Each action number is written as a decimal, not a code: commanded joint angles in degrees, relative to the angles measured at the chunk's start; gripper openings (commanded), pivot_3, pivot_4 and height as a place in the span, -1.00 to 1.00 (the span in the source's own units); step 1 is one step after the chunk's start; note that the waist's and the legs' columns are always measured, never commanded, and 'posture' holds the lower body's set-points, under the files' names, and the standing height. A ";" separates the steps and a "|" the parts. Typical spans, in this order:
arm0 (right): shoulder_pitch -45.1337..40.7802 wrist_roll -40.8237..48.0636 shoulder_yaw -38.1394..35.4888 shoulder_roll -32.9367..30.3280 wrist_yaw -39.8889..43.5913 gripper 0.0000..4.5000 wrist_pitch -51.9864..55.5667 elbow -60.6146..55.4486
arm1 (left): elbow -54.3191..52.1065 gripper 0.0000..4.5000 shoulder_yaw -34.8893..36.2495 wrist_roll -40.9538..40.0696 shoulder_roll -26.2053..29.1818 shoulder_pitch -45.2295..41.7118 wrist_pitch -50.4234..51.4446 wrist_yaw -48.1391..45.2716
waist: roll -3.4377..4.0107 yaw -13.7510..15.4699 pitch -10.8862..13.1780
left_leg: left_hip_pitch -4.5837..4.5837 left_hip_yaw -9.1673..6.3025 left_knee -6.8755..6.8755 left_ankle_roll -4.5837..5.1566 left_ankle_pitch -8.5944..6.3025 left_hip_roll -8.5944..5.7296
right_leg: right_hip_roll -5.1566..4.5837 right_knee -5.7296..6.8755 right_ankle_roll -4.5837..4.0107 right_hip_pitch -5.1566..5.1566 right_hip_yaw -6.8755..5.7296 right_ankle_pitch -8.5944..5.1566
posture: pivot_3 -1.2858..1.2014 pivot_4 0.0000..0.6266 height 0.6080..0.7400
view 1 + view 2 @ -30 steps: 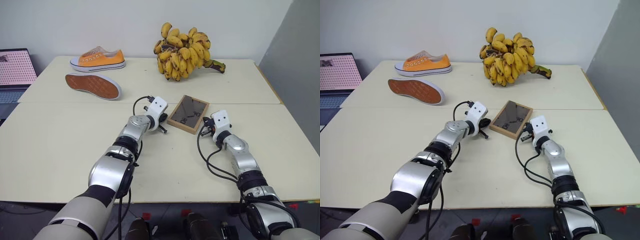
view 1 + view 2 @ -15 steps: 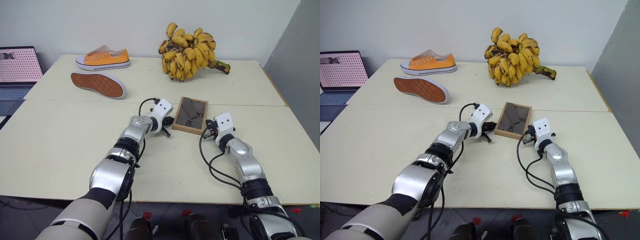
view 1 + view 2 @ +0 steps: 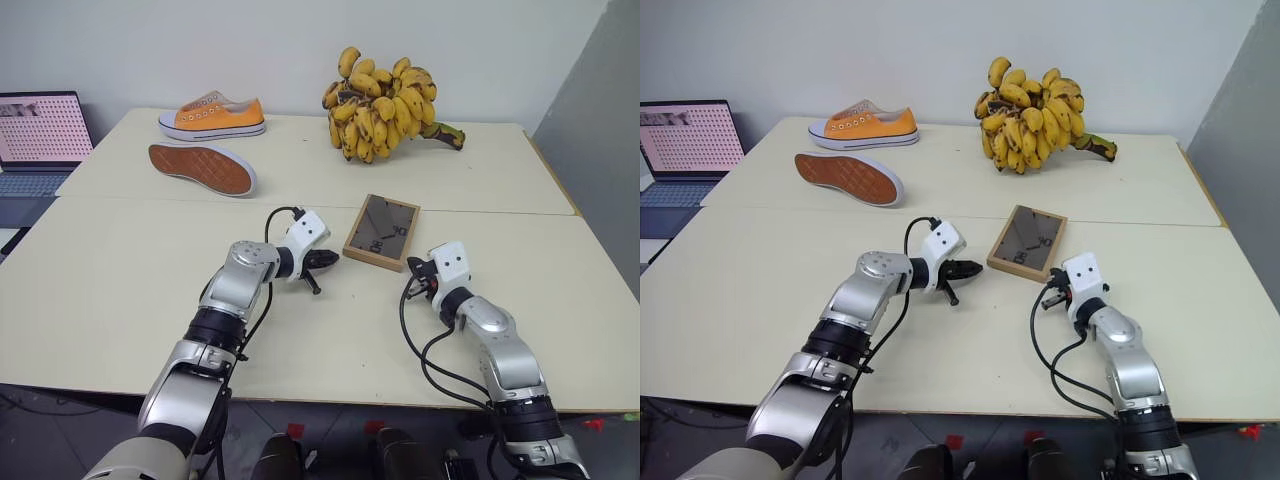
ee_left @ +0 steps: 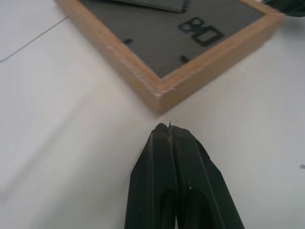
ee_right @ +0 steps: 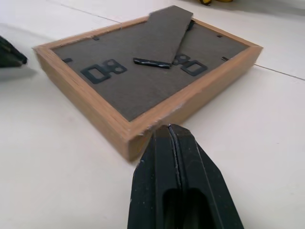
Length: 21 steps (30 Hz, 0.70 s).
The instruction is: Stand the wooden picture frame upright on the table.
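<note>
Both arms reach forward over the table (image 3: pixel 120 300), elbows bent, silver segments with white wrist blocks and black cables looping off them. The table is a big pale cream top in two flat rectangular sections with a straight seam running across between them.

Left gripper (image 3: pixel 325 259) points inward toward the robot's right and a bit down, black fingers pressed together with nothing in them. Right gripper (image 3: pixel 418 268) aims forward, nearly level, low over the tabletop — fingers also squeezed together and empty. In the wrist views each pair of fingers (image 4: pixel 172 143) tapers to a single closed wedge tip.

The wooden picture frame (image 3: pixel 381 232) lies flat, back side up, mostly on the near section with its far end over the seam. Light wood rim, square-edged, with a matte dark grey-brown backing board, small black turn clips and the easel stand (image 5: pixel 164 33) folded down flat against it. It sits between the two grippers: the left tip is just beside one corner but not touching, and the right tip is close to another corner, also apart.

Further back on the far section — a big bunch of yellow bananas (image 3: pixel 380 105) with brown speckles, an orange canvas sneaker (image 3: pixel 212 116) upright, and its mate (image 3: pixel 202 168) tipped to show a reddish rubber sole. An open laptop (image 3: pixel 38 140) sits off the table's left edge.
</note>
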 commanded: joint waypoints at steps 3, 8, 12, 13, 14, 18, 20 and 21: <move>-6.00 -1.52 -3.42 -5.72 -1.39 -1.00 -5.22 9.72 | 13.97 -0.99 3.61 -0.22 0.62 -9.06 -6.91 7.64 | -0.01 -0.02 0.00 | -0.03 0.00 -0.02 0.00 0.00 0.00 | 0.00 -0.01 0.00 -0.04 -0.01 0.00 | 0.03 -0.52 1.00; -8.68 -2.42 -3.39 -7.58 -2.12 -1.00 -9.11 18.30 | 28.62 -0.99 4.45 0.71 -1.66 -16.28 -13.62 13.84 | -0.01 -0.05 0.01 | -0.08 0.00 -0.07 0.02 -0.01 -0.01 | -0.01 -0.11 0.00 -0.05 -0.01 0.00 | 0.03 -0.52 1.00; -10.37 -2.22 -3.18 -6.65 -2.58 -1.00 -10.65 21.84 | 35.12 -0.99 4.57 1.03 -5.88 -19.15 -17.29 15.85 | -0.01 -0.05 0.01 | -0.11 0.01 -0.04 0.01 -0.01 -0.05 | -0.04 -0.13 0.00 -0.03 -0.01 0.00 | 0.03 -0.52 1.00; -10.82 -2.12 -3.08 -6.18 -2.78 -1.00 -10.84 22.46 | 36.31 -0.99 4.58 1.09 -7.09 -19.55 -17.94 16.05 | -0.01 -0.07 0.01 | -0.12 0.01 -0.03 0.01 -0.01 -0.06 | -0.05 -0.13 0.00 -0.04 -0.01 0.00 | 0.03 -0.52 1.00; -11.25 -2.11 -2.81 -5.61 -2.95 -1.00 -10.89 22.81 | 37.17 -0.99 4.49 1.17 -8.36 -19.73 -18.35 16.06 | -0.01 -0.07 0.01 | -0.11 0.02 -0.03 0.01 -0.01 -0.06 | -0.05 -0.12 0.00 -0.04 0.00 0.00 | 0.03 -0.52 1.00; -12.63 -1.95 -0.39 -1.29 -3.13 -1.00 -9.81 19.75 | 37.55 -0.99 2.54 2.14 -14.35 -18.66 -19.76 14.17 | -0.01 -0.21 0.01 | -0.11 0.01 -0.05 0.01 0.00 -0.06 | -0.04 -0.12 0.01 -0.05 -0.01 0.00 | 0.03 -0.52 1.00; -12.74 -1.66 0.32 0.22 -2.77 -1.00 -8.82 17.36 | 36.45 -0.99 2.37 2.01 -14.70 -18.11 -19.64 12.35 | 0.00 -0.23 0.01 | -0.11 0.00 -0.06 0.00 0.00 -0.06 | -0.03 -0.09 0.00 -0.06 -0.01 0.00 | 0.03 -0.52 1.00; -12.65 -1.48 0.54 0.82 -2.63 -1.00 -8.38 16.26 | 35.97 -0.99 2.31 2.06 -14.52 -17.85 -19.56 11.69 | 0.00 -0.31 0.01 | -0.11 0.00 -0.06 0.00 0.00 -0.06 | -0.03 -0.09 0.01 -0.07 -0.01 0.00 | 0.03 -0.52 1.00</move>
